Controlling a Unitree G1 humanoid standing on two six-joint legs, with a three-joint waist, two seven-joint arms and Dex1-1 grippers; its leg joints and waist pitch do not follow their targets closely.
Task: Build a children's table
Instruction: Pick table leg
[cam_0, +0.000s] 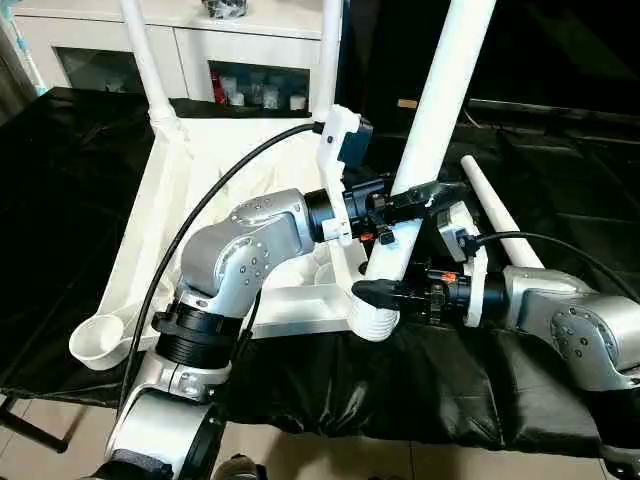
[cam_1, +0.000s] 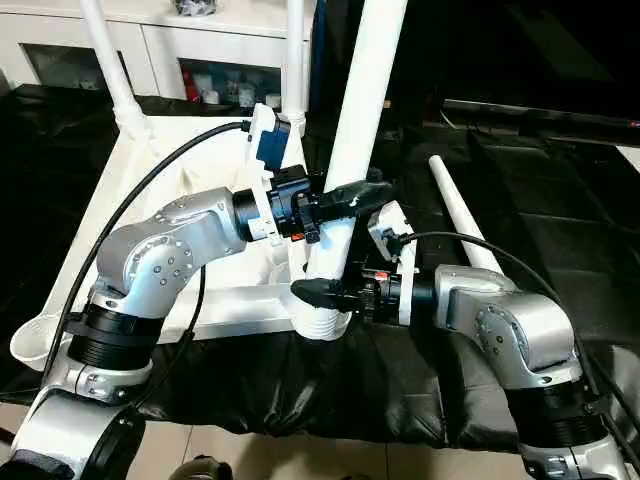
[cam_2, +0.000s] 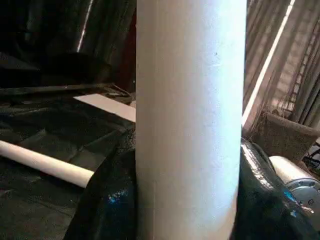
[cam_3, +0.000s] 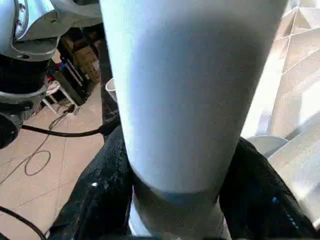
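The children's table top (cam_0: 135, 250) lies upside down on the black cloth, with two white legs (cam_0: 145, 55) (cam_0: 328, 50) standing upright in its far corners. A third white leg (cam_0: 440, 90) leans nearly upright over the top's near right corner. My left gripper (cam_0: 408, 205) is shut on it at mid-height, and my right gripper (cam_0: 385, 293) is shut on it just above its ribbed lower end (cam_0: 373, 322). In the wrist views black fingers (cam_2: 107, 200) (cam_3: 97, 200) press both sides of the tube. The corner socket beneath is hidden.
Another white leg (cam_0: 500, 215) lies loose on the black cloth (cam_0: 450, 390) to the right of the top. An open round socket (cam_0: 100, 340) sticks out at the near left corner. A white cabinet (cam_0: 190, 45) stands behind, and tiled floor shows below the front edge.
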